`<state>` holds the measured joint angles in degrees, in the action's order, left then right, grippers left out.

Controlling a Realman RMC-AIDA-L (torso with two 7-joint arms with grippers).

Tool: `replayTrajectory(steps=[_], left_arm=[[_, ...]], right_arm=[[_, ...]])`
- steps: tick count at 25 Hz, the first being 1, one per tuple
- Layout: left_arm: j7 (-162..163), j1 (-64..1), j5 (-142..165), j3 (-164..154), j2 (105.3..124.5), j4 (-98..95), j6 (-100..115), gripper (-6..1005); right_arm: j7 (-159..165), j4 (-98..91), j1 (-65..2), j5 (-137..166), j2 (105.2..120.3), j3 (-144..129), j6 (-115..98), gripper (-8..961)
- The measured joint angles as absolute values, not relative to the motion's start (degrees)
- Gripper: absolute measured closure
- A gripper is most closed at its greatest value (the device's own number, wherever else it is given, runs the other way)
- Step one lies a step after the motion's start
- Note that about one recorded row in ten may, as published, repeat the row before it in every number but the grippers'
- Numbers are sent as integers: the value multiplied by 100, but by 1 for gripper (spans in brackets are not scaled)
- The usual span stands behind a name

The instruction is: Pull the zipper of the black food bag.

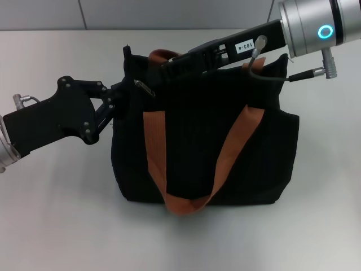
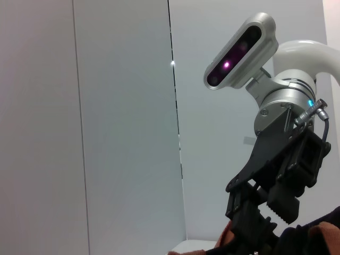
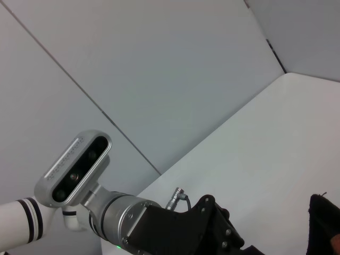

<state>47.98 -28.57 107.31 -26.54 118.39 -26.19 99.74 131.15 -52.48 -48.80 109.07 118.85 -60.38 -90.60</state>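
The black food bag [image 1: 197, 147] stands upright in the middle of the table, with two rust-orange handles; one [image 1: 225, 152] hangs down its front. The silver zipper [image 1: 145, 88] pull lies on the bag's upper edge near the left corner. My left gripper [image 1: 119, 96] comes in from the left and is shut on the bag's upper left corner. My right gripper [image 1: 166, 65] reaches in from the upper right over the bag's top edge, ending just right of the zipper pull. The right gripper also shows in the left wrist view [image 2: 255, 223], above an orange strap [image 2: 226, 239].
The bag stands on a white table [image 1: 56, 226] with a grey wall [image 1: 169, 14] behind. A grey cable [image 1: 265, 76] from the right wrist hangs over the bag's top right corner. The right wrist view shows the left arm [image 3: 159, 223] and the bag's corner [image 3: 325, 223].
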Motion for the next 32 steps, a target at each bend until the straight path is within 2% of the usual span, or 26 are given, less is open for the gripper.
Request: replayTrajectory(steps=[21, 32], left_arm=[[4799, -2883, 10731, -2654, 11839, -2619, 10010, 945], [4799, -2883, 10731, -2654, 11839, -2619, 9998, 942]], right_arm=[[13089, -5111, -5029, 11050, 11941, -6563, -8663, 560], [13115, -4915, -5090, 10748, 11918, -6504, -8894, 560]])
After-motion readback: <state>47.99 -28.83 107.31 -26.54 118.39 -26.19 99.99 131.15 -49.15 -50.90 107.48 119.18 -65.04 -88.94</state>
